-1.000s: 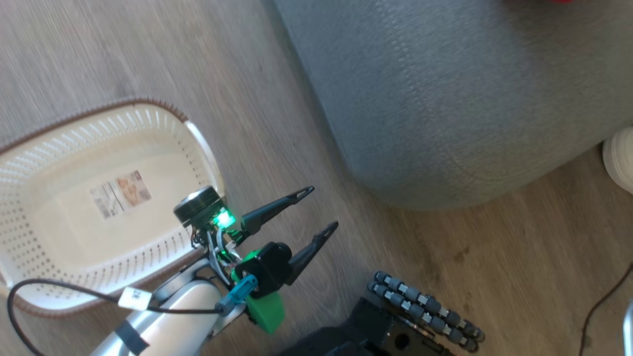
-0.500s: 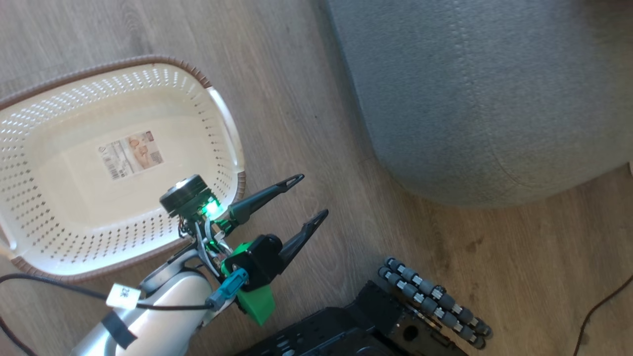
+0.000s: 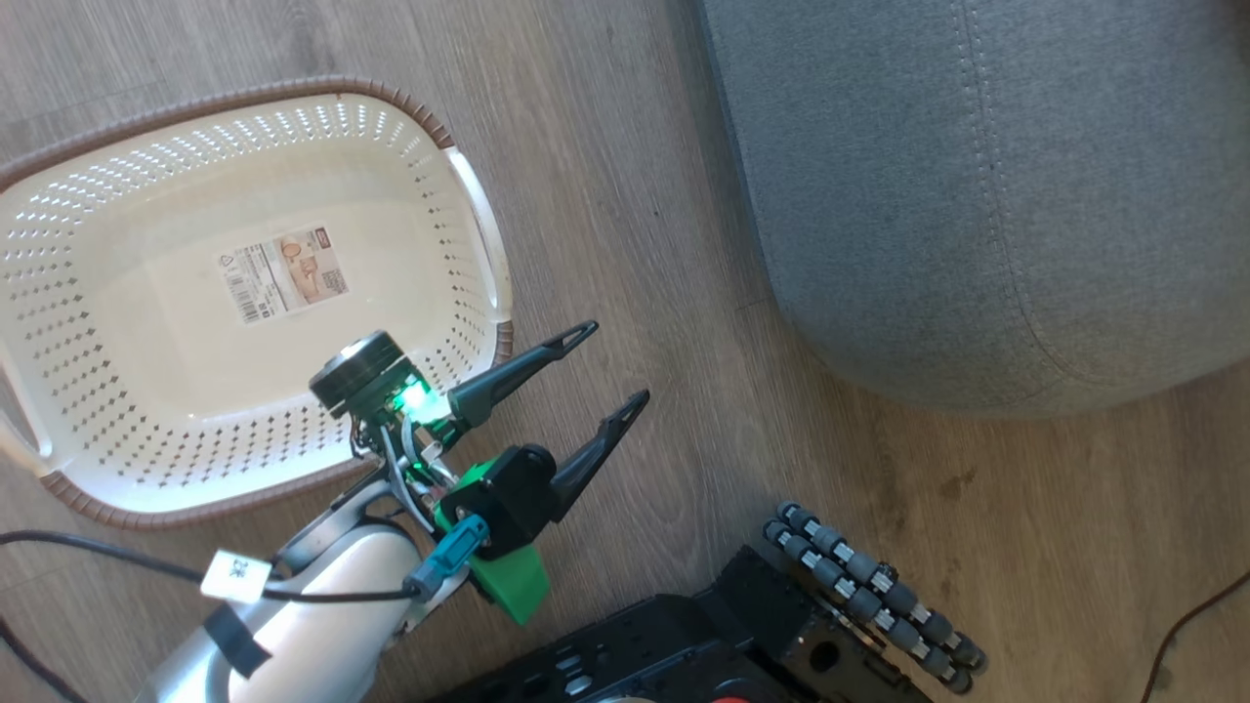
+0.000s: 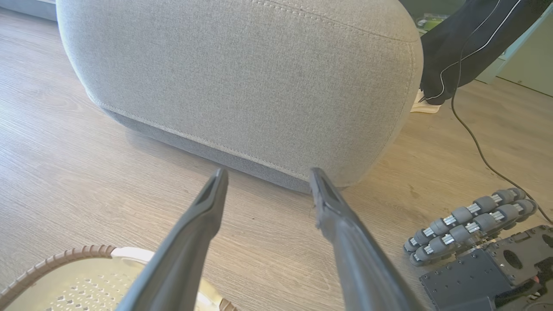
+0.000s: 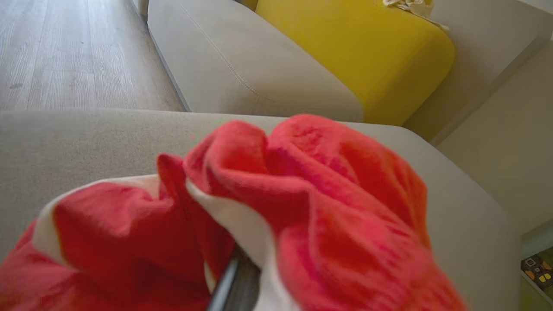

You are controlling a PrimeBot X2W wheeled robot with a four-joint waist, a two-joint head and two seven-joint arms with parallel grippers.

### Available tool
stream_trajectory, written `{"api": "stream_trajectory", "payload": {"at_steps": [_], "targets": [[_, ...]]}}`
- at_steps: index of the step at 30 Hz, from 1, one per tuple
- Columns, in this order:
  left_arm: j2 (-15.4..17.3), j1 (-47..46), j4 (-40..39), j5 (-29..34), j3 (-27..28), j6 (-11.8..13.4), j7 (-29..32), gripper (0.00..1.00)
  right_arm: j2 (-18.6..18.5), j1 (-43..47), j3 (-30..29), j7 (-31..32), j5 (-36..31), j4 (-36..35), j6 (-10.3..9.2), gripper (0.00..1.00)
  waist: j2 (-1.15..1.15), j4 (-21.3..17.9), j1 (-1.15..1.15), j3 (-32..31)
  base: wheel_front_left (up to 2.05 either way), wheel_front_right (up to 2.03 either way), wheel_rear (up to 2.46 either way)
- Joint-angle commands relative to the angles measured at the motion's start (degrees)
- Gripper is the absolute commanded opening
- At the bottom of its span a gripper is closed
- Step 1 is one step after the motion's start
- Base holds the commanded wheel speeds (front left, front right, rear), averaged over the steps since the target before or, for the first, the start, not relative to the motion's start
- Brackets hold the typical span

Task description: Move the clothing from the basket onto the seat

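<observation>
My left gripper (image 3: 613, 365), jaws spread, hangs above the floor (image 3: 625, 176) between the one basket (image 3: 444, 293) on the left and the seat (image 3: 977, 195) on the right. My right gripper (image 5: 236, 280) has its jaws pinching one red-and-white bundle of clothing (image 5: 328, 194) over the seat; I cannot tell whether it is one garment or two.

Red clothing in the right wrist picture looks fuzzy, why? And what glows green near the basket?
Right wrist view: the clothing sits very near the lens, probably too close to focus; head view: a green light glows on the left gripper, beside the sharp basket.
</observation>
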Motion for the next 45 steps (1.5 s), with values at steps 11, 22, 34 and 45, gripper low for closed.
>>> {"api": "stream_trajectory", "payload": {"at_steps": [11,22,34,45], "targets": [[-1.09,-0.74,-1.34,0.03,0.40,1.26,-0.28,1.00,-4.00,-4.27,3.73,1.86,1.62,11.26,-0.02,0.00,0.00,1.15,0.00,-0.37,0.00,0.00,0.00],[-2.06,-1.26,-0.81,-0.12,-0.32,1.25,-0.28,1.00,-5.37,-5.29,4.52,1.08,4.69,15.53,-0.02,1.00,0.00,1.47,0.00,-1.45,0.00,0.00,0.00],[-6.20,-0.95,0.67,-1.33,-0.92,0.92,-0.28,1.00,-8.12,-4.22,12.34,8.46,9.39,17.89,-0.02,1.00,0.00,2.86,0.00,-7.89,0.00,0.00,0.00],[-11.69,1.35,2.98,-2.97,0.09,-0.75,-0.28,1.00,-11.74,-3.63,20.62,17.33,14.90,17.68,-0.02,1.00,0.00,4.61,0.00,-15.87,0.00,0.00,0.00]]}}
